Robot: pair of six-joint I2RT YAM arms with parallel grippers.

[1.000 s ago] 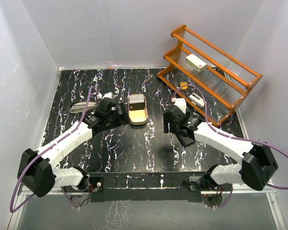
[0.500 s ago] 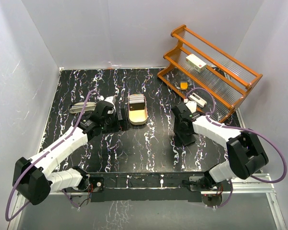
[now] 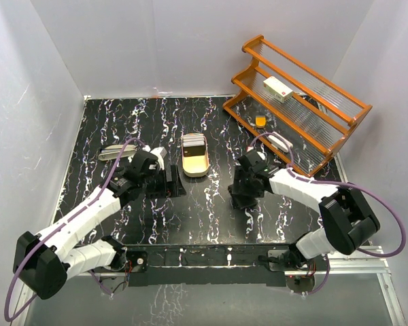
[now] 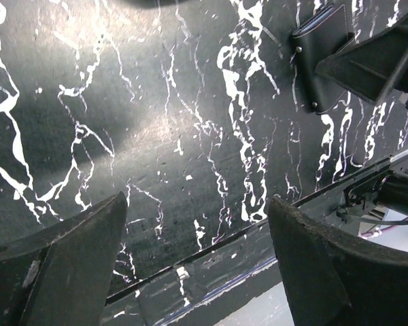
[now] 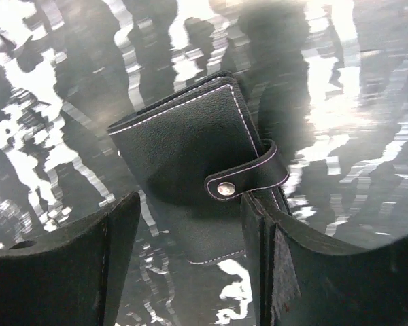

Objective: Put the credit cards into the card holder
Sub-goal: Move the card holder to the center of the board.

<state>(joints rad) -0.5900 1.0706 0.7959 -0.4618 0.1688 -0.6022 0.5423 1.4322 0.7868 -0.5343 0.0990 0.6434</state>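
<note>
I see the small black grained-leather card holder (image 5: 183, 149), white-stitched with a snapped strap, lying closed on the black, white-veined marble table (image 4: 156, 136). My right gripper (image 5: 187, 265) is spread wide and holds nothing. The holder lies between its 2 fingers, and 1 may be touching the strap edge. My left gripper (image 4: 197, 265) gapes empty, well apart from the holder.

1. The left end effector (image 4: 197, 204) hangs over the black marbled table (image 4: 156, 102), its fingers spread wide apart
2. At upper right the black card holder (image 4: 318, 68) lies folded, and the right end effector (image 4: 370, 60) overlaps its edge
</note>
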